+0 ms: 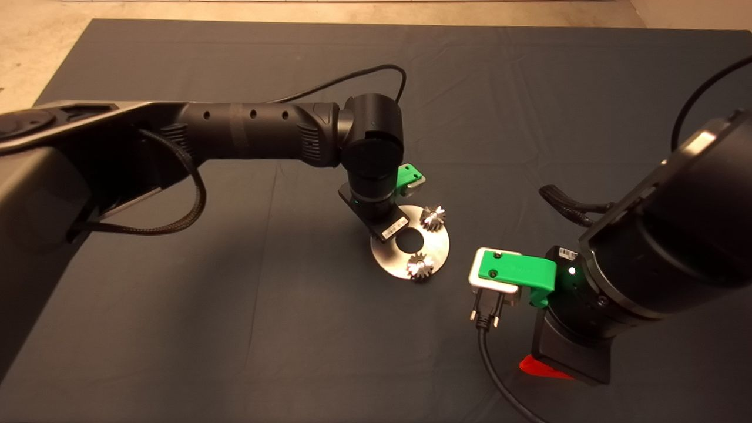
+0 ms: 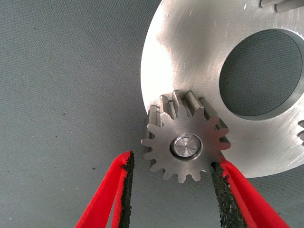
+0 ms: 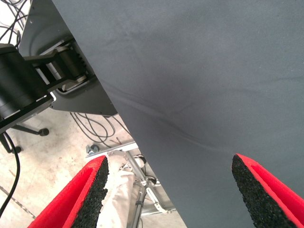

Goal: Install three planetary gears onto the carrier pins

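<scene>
The shiny round disc with a large centre hole lies mid-mat. Two planetary gears sit on it. In the left wrist view a third gear sits flat on a carrier pin at the rim of the disc; the pin's top shows in the gear's hole. My left gripper is closed on this gear. In the head view the left wrist hides that gear. My right gripper is open and empty.
My right gripper hangs over the mat to the right of the disc, with a cable below it. The right wrist view shows the mat's edge, the floor, cables and a stand beyond it.
</scene>
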`<state>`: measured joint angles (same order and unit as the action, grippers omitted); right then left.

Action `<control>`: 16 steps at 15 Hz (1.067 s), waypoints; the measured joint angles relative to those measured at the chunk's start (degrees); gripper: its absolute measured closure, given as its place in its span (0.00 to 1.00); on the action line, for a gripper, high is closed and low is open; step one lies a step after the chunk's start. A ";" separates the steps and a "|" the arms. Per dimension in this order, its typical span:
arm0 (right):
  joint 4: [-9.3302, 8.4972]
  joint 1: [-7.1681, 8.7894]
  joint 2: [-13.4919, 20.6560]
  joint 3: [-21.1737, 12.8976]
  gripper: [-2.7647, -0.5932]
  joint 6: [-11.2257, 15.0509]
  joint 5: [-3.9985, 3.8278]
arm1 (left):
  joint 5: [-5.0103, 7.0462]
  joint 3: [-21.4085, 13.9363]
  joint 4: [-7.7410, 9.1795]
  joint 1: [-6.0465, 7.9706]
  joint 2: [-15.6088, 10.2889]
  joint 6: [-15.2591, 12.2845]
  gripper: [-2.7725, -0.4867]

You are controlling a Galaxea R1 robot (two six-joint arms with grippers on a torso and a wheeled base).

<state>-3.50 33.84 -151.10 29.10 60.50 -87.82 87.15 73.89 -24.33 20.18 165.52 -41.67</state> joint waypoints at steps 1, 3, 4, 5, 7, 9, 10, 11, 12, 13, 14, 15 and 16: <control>0.00 0.00 0.00 0.00 0.39 0.02 -0.02 | 0.00 0.00 0.00 0.00 -0.01 0.02 0.75; 0.00 0.00 0.00 0.00 0.39 0.01 -0.02 | 0.04 0.00 -0.05 0.01 -0.12 0.00 0.69; 0.00 0.00 0.00 0.00 0.39 0.00 0.00 | 0.03 0.00 -0.05 0.02 -0.12 0.00 0.69; 0.00 0.00 0.00 0.00 0.39 0.02 0.00 | 0.04 0.00 0.05 0.02 -0.12 0.00 0.69; 0.00 0.00 0.02 0.00 0.39 0.01 -0.05 | 0.02 -0.05 0.77 0.47 -0.12 0.02 0.69; 0.00 0.02 0.02 0.00 0.39 0.00 -0.02 | 0.04 -0.63 1.86 1.16 -0.30 0.02 0.63; 0.00 0.00 0.04 0.00 0.39 0.02 -0.02 | 0.06 -1.37 2.60 1.32 -0.53 0.02 0.63; 0.00 0.00 0.02 0.00 0.39 0.02 0.00 | 0.09 -2.18 3.68 1.32 -0.76 0.02 0.61; 0.00 0.00 0.04 0.00 0.39 0.00 0.00 | 0.06 -2.99 4.73 1.29 -1.11 0.02 0.57; 0.00 0.00 0.03 0.00 0.39 0.00 -0.02 | 0.06 -3.84 5.35 1.29 -1.68 0.01 0.56; 0.00 0.00 0.17 0.00 0.39 0.00 -0.02 | 0.09 -4.76 5.95 1.32 -2.34 -0.03 0.56; 0.00 0.00 0.16 0.00 0.39 0.00 -0.02 | 0.09 -5.91 6.47 1.29 -3.18 -0.28 0.56; 0.00 0.00 0.13 0.00 0.39 0.02 0.00 | 0.06 -7.35 6.81 1.32 -4.36 -1.10 0.56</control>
<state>-3.50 33.84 -150.97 29.10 60.53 -87.82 87.21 66.54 -17.52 21.49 161.16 -42.76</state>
